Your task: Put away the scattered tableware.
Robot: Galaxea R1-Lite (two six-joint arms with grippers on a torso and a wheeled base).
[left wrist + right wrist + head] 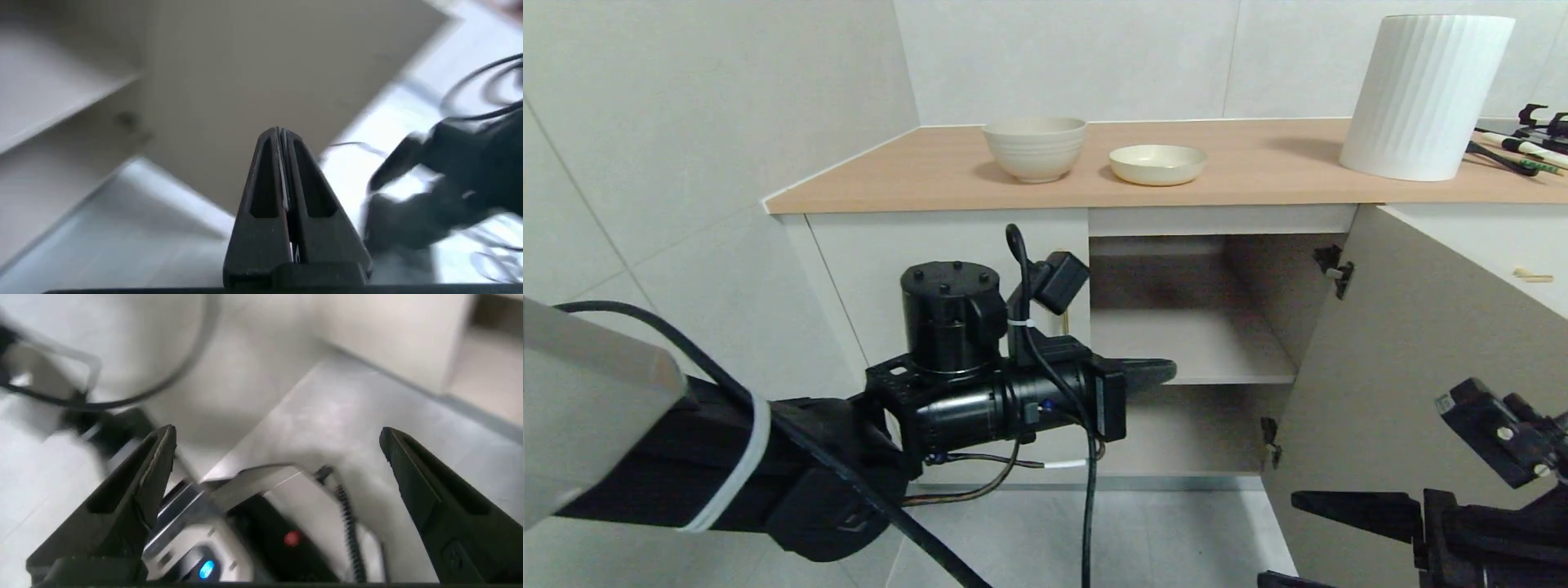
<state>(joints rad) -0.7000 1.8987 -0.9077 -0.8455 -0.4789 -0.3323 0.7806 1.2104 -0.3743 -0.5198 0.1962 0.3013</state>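
Note:
A beige ribbed bowl (1036, 147) and a shallow cream dish (1158, 164) stand side by side on the wooden countertop (1258, 175). Below them the cabinet's right compartment is open, showing a bare shelf (1188, 343). My left gripper (1164, 371) (278, 137) is level with that shelf, in front of the opening, shut with nothing in it. My right gripper (1298, 543) (274, 453) hangs low beside the open door, over the floor, open and holding nothing.
A tall white ribbed container (1425, 96) stands at the counter's right, with chopsticks and utensils (1515, 155) lying behind it. The cabinet door (1421, 367) is swung open towards my right arm. A tiled wall closes off the left side.

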